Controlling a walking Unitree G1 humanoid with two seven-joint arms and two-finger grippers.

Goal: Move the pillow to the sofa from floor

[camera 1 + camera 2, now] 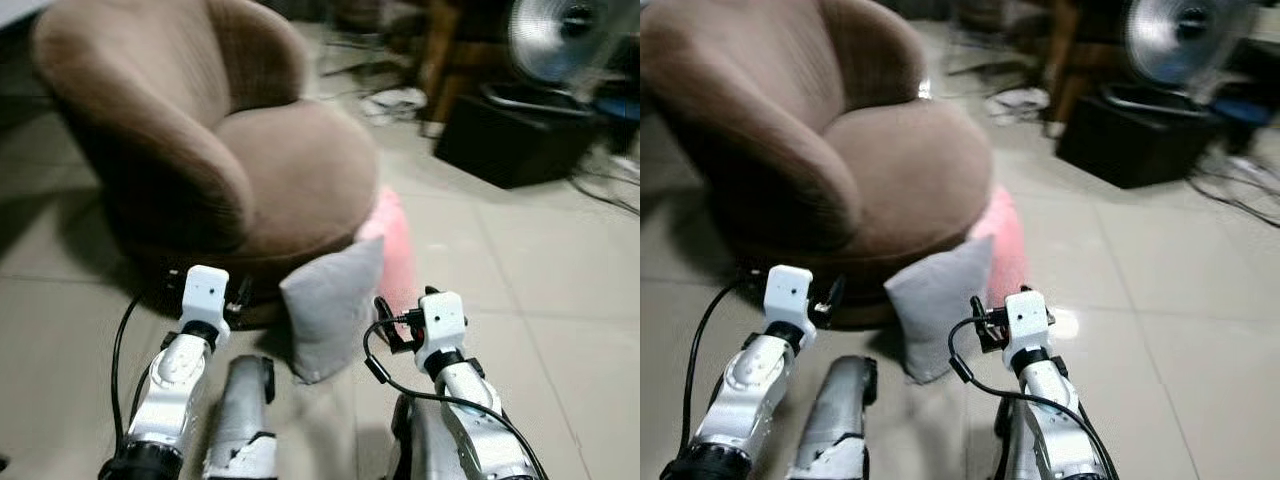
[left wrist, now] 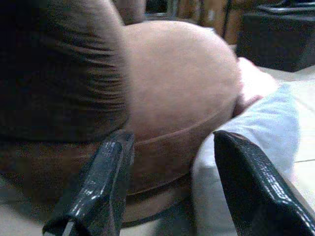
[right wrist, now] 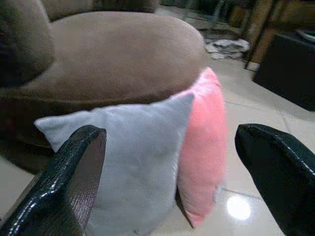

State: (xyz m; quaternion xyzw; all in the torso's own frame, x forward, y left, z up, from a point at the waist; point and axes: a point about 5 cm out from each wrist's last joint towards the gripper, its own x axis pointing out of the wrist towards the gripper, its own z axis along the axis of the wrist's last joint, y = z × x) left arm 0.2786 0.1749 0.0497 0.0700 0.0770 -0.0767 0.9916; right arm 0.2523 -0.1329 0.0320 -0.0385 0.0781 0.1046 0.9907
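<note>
Against the brown sofa [image 1: 290, 170], grey pillow [image 1: 330, 310] and pink pillow [image 1: 392, 250] on floor; both hands [image 2: 172, 191] [image 3: 172, 182] released

We count two pillows on the floor: one grey pillow [image 1: 332, 308] and one pink pillow [image 1: 392, 248], touching. One brown sofa [image 1: 210, 140]. One fan [image 1: 562, 35], one black box [image 1: 515, 140]. Two claws: left claw [image 2: 170, 184], right claw [image 3: 177, 172], fingers apart.
</note>
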